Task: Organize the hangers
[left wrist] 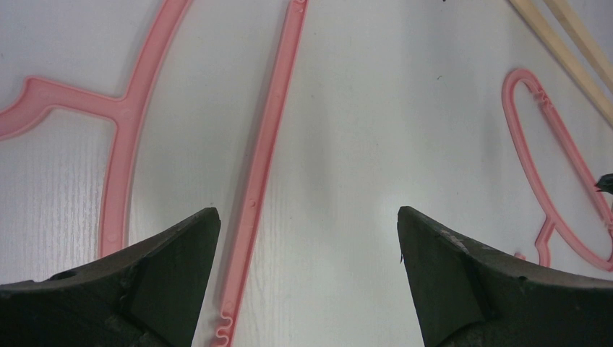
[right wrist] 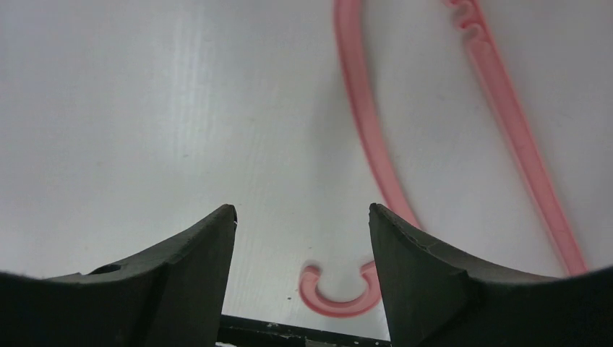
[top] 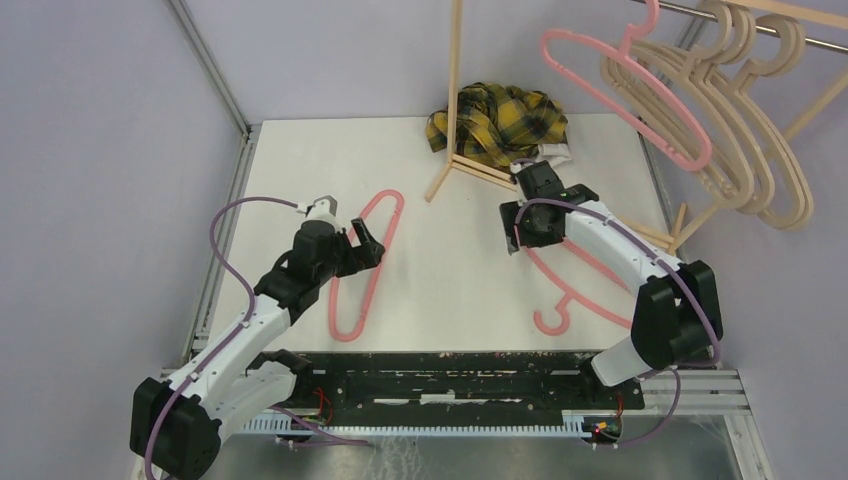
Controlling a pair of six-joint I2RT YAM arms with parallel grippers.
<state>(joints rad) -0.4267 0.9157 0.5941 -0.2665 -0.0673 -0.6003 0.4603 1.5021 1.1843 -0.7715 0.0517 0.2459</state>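
**Pink plastic first: centre, then close**

Left gripper (left wrist: 307, 213) hovers wide open. The left pink hanger (left wrist: 264, 152) lies flat on the table (top: 450, 290), its bar close to one finger, so centre over it before closing. Right gripper (right wrist: 302, 208), less widely spread, hovers above the right pink hanger (right wrist: 369, 130). Hung hangers (top: 742, 40) crowd the rail (top: 830, 41).

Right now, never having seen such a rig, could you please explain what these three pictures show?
Two robot arms stand at a white table. One picture looks down from above; the other two come from wrist cameras, showing the dark fingers of the left gripper and right gripper. Both are open, holding nothing. Two pink hangers lie flat, the left hanger and right hanger. Another pink hanger and several tan hangers hang on the rail; a plaid cloth lies at the back.
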